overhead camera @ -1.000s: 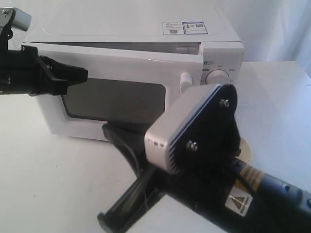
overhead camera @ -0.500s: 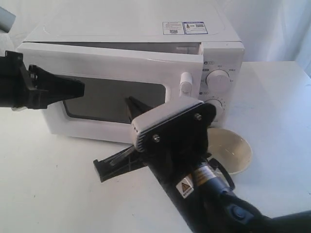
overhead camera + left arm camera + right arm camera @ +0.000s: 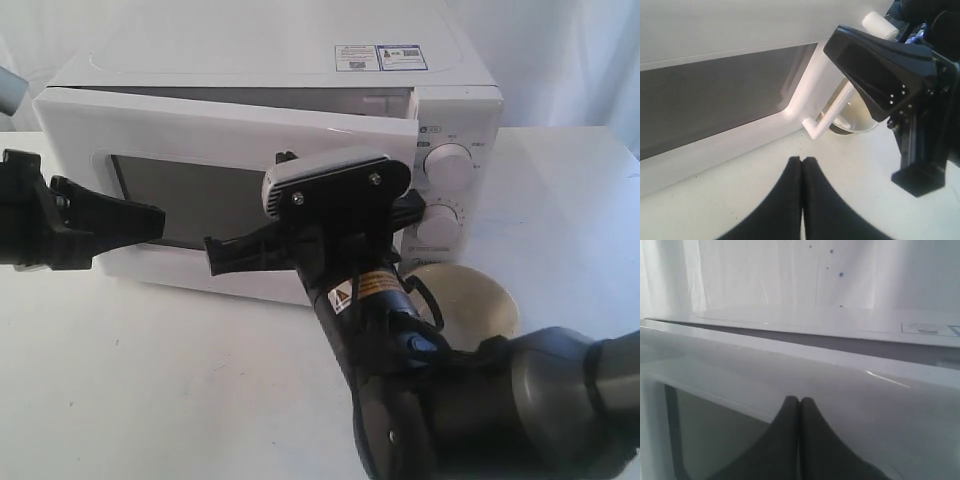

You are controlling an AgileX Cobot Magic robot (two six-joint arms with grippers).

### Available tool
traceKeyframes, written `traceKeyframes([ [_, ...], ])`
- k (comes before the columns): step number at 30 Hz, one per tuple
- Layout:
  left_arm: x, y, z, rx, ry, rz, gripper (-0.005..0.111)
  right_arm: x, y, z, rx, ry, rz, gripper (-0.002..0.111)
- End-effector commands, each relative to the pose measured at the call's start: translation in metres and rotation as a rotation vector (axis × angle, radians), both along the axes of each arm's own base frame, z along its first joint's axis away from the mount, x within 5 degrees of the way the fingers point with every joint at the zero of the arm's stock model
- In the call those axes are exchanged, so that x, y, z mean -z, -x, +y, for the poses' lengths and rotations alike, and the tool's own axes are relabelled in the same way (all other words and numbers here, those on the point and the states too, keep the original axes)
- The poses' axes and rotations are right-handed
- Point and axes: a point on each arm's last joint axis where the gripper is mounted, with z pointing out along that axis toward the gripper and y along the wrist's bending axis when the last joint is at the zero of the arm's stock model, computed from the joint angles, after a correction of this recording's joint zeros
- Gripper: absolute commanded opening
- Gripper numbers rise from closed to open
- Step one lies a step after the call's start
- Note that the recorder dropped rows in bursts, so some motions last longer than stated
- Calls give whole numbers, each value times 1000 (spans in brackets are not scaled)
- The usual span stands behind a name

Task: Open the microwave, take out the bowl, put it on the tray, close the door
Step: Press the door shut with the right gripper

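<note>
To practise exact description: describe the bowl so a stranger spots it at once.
Start at the white microwave. Just below its two round knobs, down at table level, sits the bowl. Unlike the white knobs, it is cream, open-topped and partly hidden by the dark right arm.

White tabletop (image 3: 150, 400): matte, evenly lit. White curtain (image 3: 560, 60) with vertical folds behind it, brightly lit. A few dark specks (image 3: 840, 274) mark the fabric.

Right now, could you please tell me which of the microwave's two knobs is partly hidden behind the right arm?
The lower knob: the right arm covers its door-side edge, while the upper knob just above it shows whole.
</note>
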Motion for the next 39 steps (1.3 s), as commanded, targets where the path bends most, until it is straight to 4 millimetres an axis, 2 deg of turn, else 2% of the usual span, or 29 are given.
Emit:
traceKeyframes([
  [1, -1, 3, -2, 10, 21, 6, 0, 1, -16, -4, 54, -13, -13, 0],
  [15, -3, 4, -2, 7, 36, 3, 0, 11, -64, -11, 166, -21, -24, 0],
  [20, 0, 7, -2, 11, 36, 14, 0, 6, -72, -13, 182, -40, -41, 0],
  [26, 7, 3, 2, -71, 23, 19, 0, 3, -74, -12, 182, -47, -50, 0],
  [30, 7, 3, 2, -70, 21, 17, 0, 2, -61, -9, 152, -36, -43, 0],
  [35, 3, 7, -2, 9, 62, -14, 0, -16, -16, 4, 20, 19, -86, 0],
  [39, 2, 8, -3, 22, 70, -13, 0, -23, 6, 0, -25, 24, -94, 0],
])
